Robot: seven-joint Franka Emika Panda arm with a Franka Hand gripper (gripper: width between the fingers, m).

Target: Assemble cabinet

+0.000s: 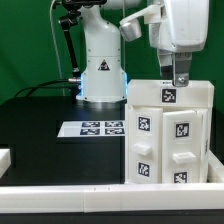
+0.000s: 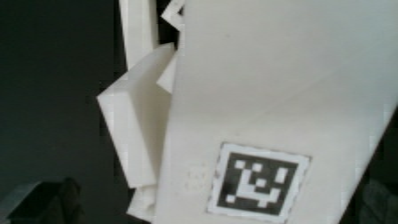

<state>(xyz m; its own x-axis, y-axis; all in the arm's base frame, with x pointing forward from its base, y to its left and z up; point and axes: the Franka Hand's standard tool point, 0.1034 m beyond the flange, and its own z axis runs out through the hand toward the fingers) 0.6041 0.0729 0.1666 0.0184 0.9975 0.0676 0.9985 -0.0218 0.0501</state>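
Cabinet (image 1: 168, 132), one white box on the black desk (image 1: 40, 125) at the exterior view's right, shows five tags; marker board (image 1: 92, 128) four. Claw (image 1: 179, 78) is at its top, grip unclear.

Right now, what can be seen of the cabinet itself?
The cabinet is a white, plastic-looking box standing upright on the black table, on the exterior view's right. Black-and-white square tags mark its front and top, and two small raised handles show low on the front. The gripper reaches down to its top edge; actual contact cannot be confirmed.
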